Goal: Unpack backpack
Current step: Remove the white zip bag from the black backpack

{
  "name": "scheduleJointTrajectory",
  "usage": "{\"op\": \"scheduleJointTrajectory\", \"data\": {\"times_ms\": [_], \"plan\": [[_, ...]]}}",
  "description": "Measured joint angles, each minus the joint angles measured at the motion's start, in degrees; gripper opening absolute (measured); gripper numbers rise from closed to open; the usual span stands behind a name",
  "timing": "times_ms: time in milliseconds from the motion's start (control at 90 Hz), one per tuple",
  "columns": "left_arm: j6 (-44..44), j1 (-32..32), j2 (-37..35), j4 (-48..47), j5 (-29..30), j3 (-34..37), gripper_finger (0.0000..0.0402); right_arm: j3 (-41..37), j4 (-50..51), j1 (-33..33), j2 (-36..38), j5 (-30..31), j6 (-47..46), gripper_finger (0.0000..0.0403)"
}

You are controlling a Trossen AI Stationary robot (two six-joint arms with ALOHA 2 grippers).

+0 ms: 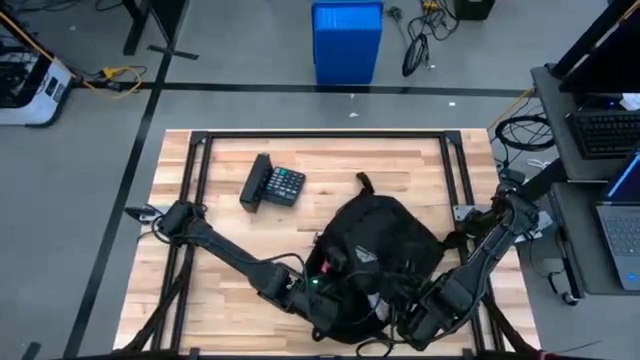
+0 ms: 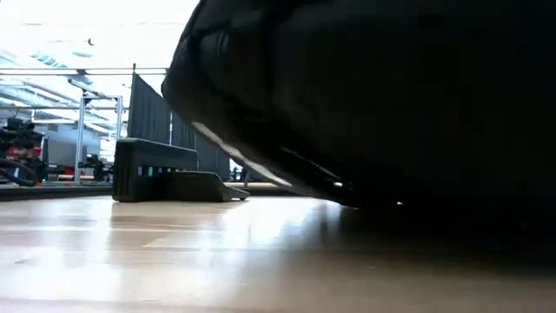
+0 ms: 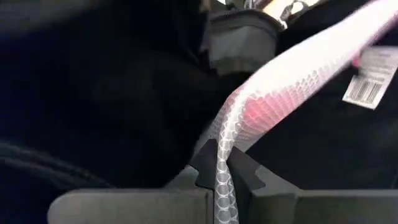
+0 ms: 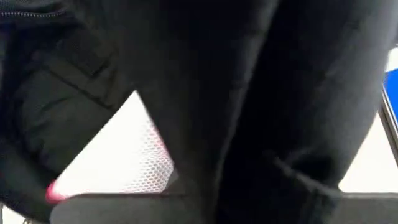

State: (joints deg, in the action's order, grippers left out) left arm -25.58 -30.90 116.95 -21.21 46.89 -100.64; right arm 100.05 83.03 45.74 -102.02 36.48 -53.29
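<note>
Calculator [image 1: 273,184] already sits out on the table [image 1: 420,165], at about 10 o'clock from the backpack [image 1: 375,245]. More is left inside. The left gripper [image 3: 224,177] is at the bag's 7 o'clock, fingers [image 3: 245,174] clamped on a white mesh pouch [image 3: 280,81] poking from the bag. The right gripper [image 1: 415,325] is at its 5 o'clock; I cannot tell its fingers.

The backpack [image 1: 375,240] lies on the tabletop [image 1: 400,165], the calculator [image 1: 273,185] behind it to the left.
</note>
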Motion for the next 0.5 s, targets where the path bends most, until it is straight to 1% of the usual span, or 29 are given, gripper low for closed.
{"op": "scheduleJointTrajectory", "data": {"times_ms": [111,222,444,500], "plan": [[0.7,-1.4,-0.9,-1.2,4.0,0.0,0.0000,0.0,3.1,-0.4,0.0,0.1,-2.9,0.0004],[1.1,-2.5,-2.3,-1.1,6.1,-0.1,0.0000,0.0,5.5,-0.4,0.0,0.5,-5.1,0.0004],[0.9,-5.4,-5.7,-0.9,9.7,-0.1,0.0000,0.0,6.1,-0.2,0.0,1.0,-6.2,0.0004],[0.0,-6.6,-6.5,-0.9,11.6,-0.1,0.0000,0.0,6.5,-0.2,0.0,1.2,-7.2,0.0004]]}}
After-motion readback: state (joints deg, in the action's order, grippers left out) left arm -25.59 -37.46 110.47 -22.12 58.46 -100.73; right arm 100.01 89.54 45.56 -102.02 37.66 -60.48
